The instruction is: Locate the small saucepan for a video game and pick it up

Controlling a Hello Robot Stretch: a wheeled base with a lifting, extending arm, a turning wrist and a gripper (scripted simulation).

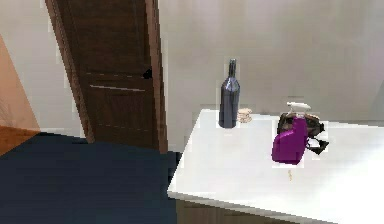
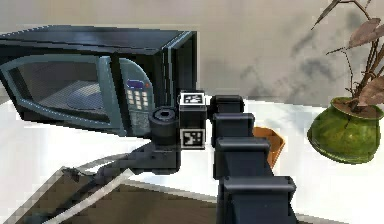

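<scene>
Jutting outward, arm (image 2: 245, 165); tool (image 2: 95, 168) near microwave (image 2: 90, 75).

Arm (image 2: 243, 160) extended, end effector (image 2: 80, 170) pointing to arm side view's left

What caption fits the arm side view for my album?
The robot's arm stretches over a white counter, with a black microwave on the picture's left and a potted plant on its right.

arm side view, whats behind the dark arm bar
Part of an orange-brown curved object shows on the white countertop right of the dark square arm bar. The bar covers the rest, so its shape is unclear.
</scene>
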